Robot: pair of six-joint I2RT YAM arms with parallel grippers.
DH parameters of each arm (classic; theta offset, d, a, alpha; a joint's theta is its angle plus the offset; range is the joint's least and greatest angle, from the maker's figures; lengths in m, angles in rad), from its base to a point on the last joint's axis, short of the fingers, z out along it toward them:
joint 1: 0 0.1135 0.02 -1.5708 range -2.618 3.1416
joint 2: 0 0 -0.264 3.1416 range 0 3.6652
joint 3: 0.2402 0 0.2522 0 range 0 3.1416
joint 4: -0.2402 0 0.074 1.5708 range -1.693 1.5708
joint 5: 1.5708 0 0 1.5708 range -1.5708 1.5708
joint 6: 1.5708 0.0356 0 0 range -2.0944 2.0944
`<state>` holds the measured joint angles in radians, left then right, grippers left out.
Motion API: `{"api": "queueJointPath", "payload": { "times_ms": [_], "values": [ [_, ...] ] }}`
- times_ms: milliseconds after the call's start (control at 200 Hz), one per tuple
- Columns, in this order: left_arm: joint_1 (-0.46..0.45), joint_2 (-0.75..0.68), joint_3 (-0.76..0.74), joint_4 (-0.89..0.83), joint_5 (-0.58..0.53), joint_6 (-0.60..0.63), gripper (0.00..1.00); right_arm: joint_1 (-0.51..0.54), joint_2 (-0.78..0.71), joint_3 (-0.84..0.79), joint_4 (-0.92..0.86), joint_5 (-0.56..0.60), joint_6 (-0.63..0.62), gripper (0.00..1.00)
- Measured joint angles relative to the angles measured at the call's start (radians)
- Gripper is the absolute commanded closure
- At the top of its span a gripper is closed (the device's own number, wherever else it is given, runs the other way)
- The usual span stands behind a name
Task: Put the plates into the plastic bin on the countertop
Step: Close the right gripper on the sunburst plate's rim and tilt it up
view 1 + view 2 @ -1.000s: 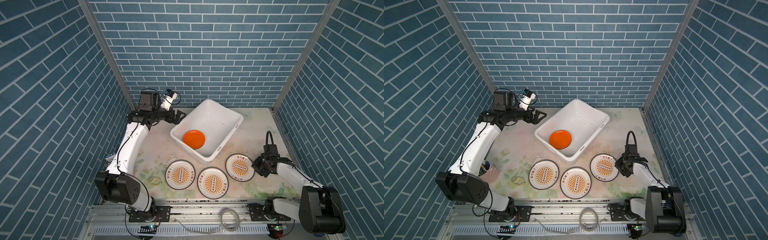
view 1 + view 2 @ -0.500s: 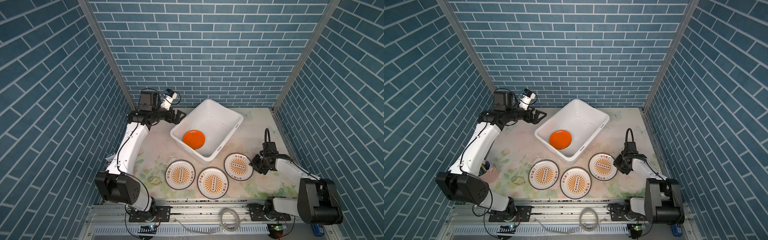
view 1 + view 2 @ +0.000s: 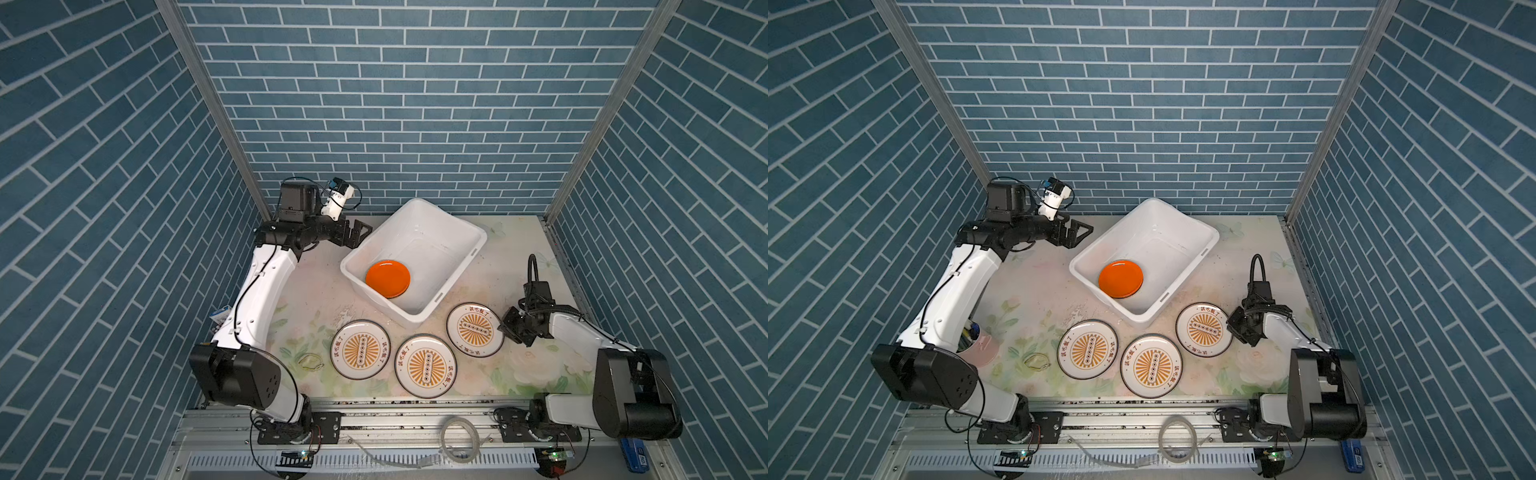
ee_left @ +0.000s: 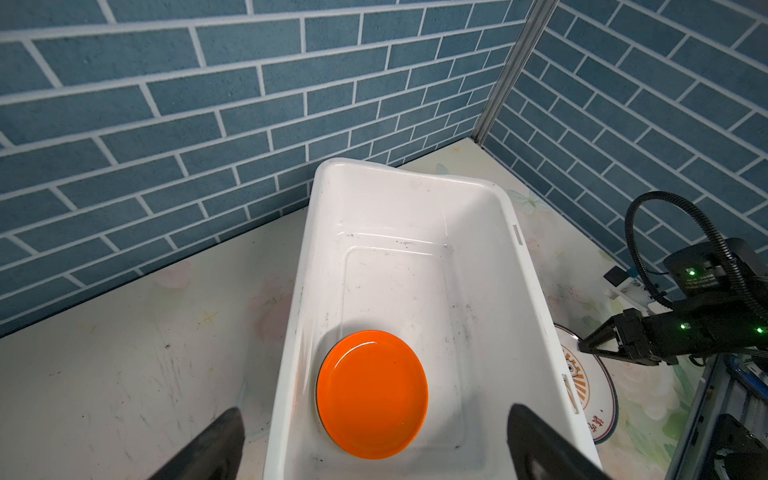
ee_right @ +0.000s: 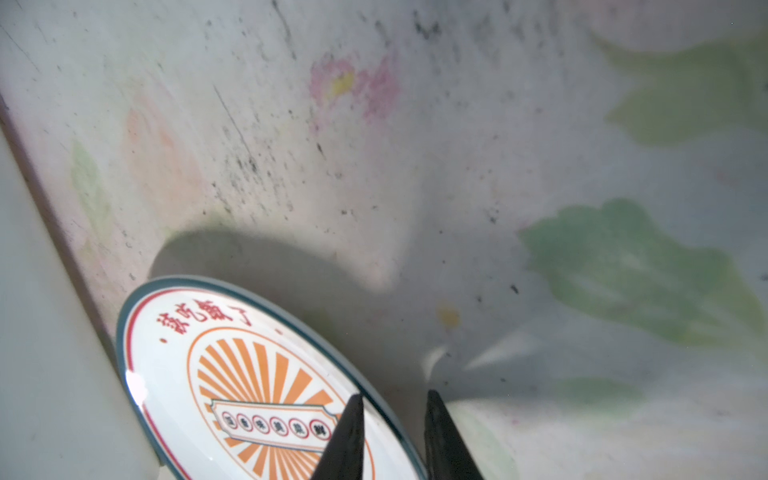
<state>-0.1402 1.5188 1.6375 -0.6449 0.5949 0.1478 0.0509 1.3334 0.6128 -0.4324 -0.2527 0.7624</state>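
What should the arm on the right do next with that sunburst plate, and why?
Probably finish closing and lift. The right gripper straddles the rim of the sunburst plate, one finger above and one outside the edge, a gap still visible. The plate sits beside the plastic bin, so a short lift and carry should get it in.

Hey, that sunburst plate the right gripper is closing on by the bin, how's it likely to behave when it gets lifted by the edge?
The sunburst plate looks rigid, so it should lift as one piece without bending. Its glossy glaze suggests it may slip between the right gripper's thin fingers. Held only at the rim, it will probably hang tilted, and looks breakable if dropped.
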Motion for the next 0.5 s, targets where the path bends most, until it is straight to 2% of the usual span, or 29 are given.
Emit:
{"api": "queueJointPath", "payload": {
  "times_ms": [500],
  "values": [
    [0.000,0.000,0.000,0.000,0.000,0.000,0.00,-0.031,-0.027,-0.018,0.031,-0.006,0.053,0.81]
  ]
}}
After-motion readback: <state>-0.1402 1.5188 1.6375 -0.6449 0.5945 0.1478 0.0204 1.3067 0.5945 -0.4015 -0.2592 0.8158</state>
